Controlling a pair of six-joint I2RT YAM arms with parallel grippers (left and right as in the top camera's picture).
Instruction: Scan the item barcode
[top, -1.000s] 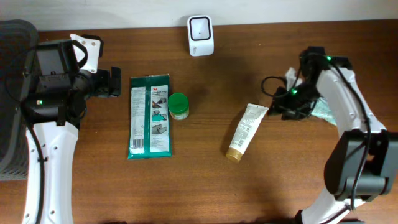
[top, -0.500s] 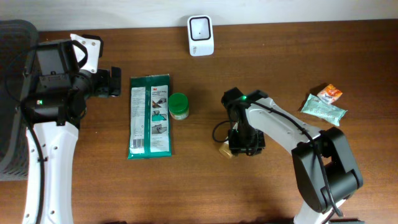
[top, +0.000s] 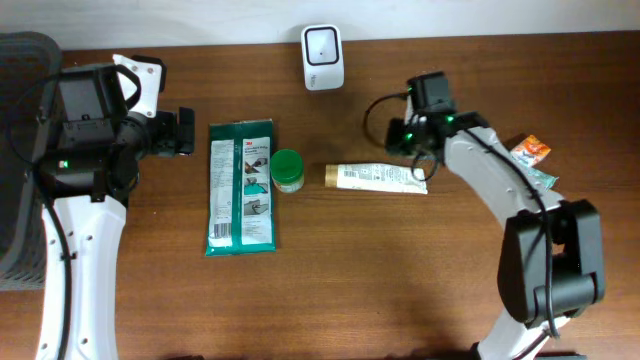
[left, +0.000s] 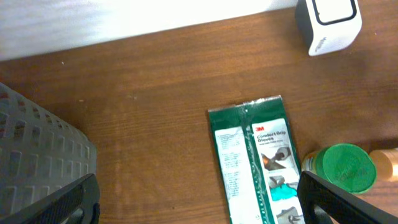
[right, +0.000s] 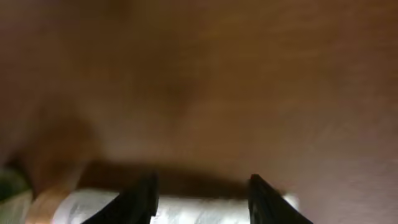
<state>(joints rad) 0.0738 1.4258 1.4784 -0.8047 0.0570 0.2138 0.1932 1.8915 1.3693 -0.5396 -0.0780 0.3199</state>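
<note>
One worktop (top: 400, 290), one grey basket (top: 15, 200) at left. Two arms. Left pincer (top: 187, 132) spread wide, left of the one green glove pack (top: 241, 185). Right pincer (right: 202, 194) has fingers parted over the one tube (top: 370, 177), which is mid-worktop with its cap pointing left; can't tell if it grips. One scanner (top: 323, 55) at far edge, one green-lidded jar (top: 287, 170) touching the pack. Two sachets at right: orange sachet (top: 532, 151), teal sachet (top: 545, 180).

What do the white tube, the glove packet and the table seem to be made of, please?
The white tube looks like soft plastic, matte, with a tan cap and flattened end. The glove packet looks like plastic film, judging by its printed face and thin flat shape. The table appears to be dark wood or wood-look laminate: grain shows, but not which.
</note>
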